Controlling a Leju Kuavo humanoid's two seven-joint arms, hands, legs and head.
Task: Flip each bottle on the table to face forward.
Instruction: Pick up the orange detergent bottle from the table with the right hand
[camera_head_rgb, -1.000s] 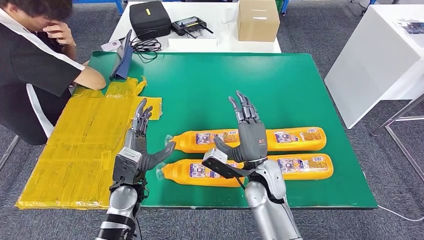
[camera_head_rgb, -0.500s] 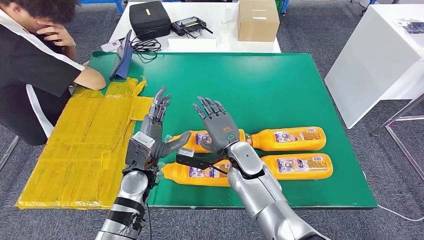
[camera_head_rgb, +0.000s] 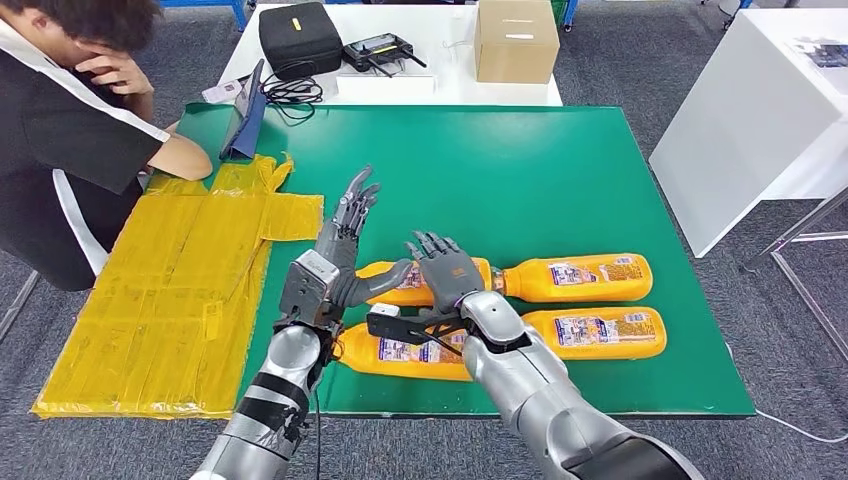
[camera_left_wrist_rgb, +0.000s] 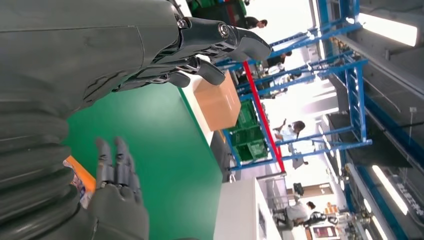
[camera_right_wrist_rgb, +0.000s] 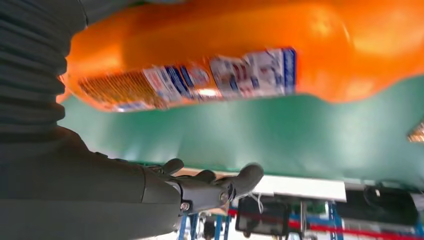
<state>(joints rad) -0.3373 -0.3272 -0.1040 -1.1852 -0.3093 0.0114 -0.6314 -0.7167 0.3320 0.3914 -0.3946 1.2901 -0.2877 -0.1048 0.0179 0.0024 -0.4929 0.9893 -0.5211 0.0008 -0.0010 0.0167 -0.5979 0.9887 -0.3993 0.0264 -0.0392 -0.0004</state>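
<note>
Four orange bottles lie on their sides on the green worktop (camera_head_rgb: 560, 160), two rows of two. Right hand (camera_head_rgb: 447, 272) open, fingers spread, nothing held, hovering over the far-left bottle (camera_head_rgb: 400, 280). Left hand (camera_head_rgb: 338, 262) open too, fingers extended upward, thumb toward the right hand, just beside that bottle's neck. Near-left bottle (camera_head_rgb: 400, 352) lies under the right wrist. Far-right bottle (camera_head_rgb: 580, 275) and near-right bottle (camera_head_rgb: 600, 330) lie to the right of the right hand. Person (camera_head_rgb: 70, 130) leans on the worktop's far left corner.

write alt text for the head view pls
Both robot hands, left robot hand and right robot hand, hover open over four orange bottles lying in two rows on a green table. A person leans at its far left corner.
</note>
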